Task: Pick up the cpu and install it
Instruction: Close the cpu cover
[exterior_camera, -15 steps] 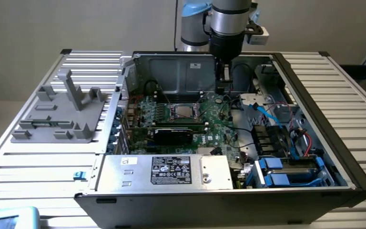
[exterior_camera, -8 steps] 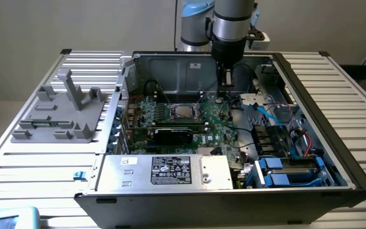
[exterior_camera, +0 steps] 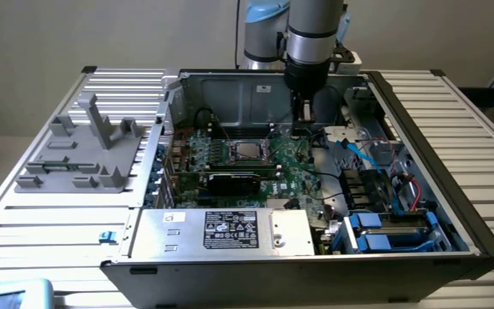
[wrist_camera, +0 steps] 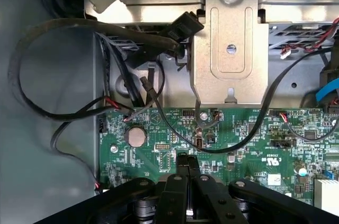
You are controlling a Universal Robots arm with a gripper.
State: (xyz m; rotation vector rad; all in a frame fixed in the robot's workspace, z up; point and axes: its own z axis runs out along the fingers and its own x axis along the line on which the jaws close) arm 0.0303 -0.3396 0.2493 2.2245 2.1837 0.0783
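Arm (exterior_camera: 314, 32) reaches straight down into the open case (exterior_camera: 316, 267); end effector (wrist_camera: 186, 157), fully closed and empty, hangs just above the motherboard (wrist_camera: 238, 139). One cpu (exterior_camera: 247, 150) lies in the socket (exterior_camera: 229, 144).

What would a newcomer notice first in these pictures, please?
The open computer case on the slatted table stands out first, with the robot arm reaching down into it. On the green motherboard, the silver cpu sits mid-board, to the exterior view's left of the arm.
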